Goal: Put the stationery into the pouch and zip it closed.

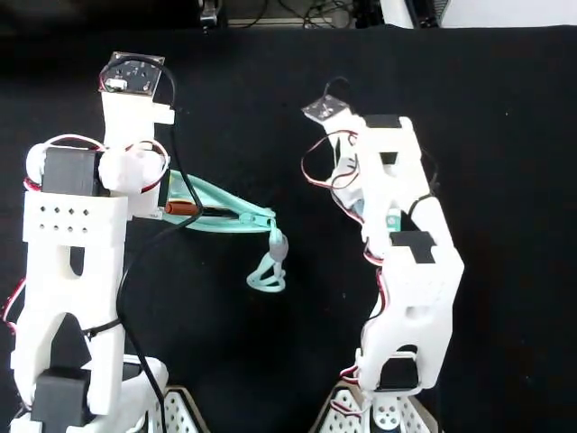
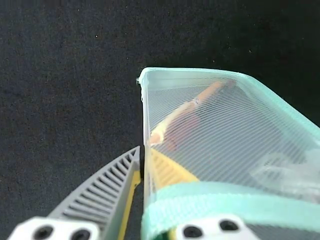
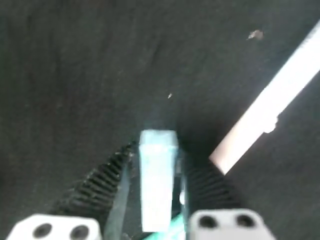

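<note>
- Pouch (image 1: 225, 215), centre left, pinched at one end by left gripper (image 2: 145, 165), presumably to steady it.
- Right gripper (image 3: 159, 155), right of pouch, clenched on pale blue block (image 3: 157, 190), likely for loading.

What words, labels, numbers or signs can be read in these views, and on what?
None can be read. The pouch, the orange pen inside it and the pale blue block in the right gripper show no print. Any marks on the arm's circuit board are too small to read.
</note>
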{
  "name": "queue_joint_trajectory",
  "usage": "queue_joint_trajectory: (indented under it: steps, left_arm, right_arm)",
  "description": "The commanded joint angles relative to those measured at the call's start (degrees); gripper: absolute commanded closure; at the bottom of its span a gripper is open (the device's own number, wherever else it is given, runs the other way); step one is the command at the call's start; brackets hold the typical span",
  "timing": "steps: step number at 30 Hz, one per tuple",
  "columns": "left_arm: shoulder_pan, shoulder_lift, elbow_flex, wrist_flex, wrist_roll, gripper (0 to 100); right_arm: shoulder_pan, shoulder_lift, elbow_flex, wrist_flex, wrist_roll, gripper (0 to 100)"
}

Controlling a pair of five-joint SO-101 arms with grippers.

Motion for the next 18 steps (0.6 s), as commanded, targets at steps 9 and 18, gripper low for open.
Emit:
queue_joint_trajectory:
  steps: [9, 18]
  left_arm:
    - [0.6, 0.0, 0.5, -0.4, -0.1, 97]
    - [0.6, 0.0, 0.5, -0.4, -0.1, 97]
  right_arm:
    - [-1.0, -25.3, 8.1, 0.3, -4.4, 98.6]
    - [-4.9, -63.8, 22.6, 0.0, -16.0, 98.6]
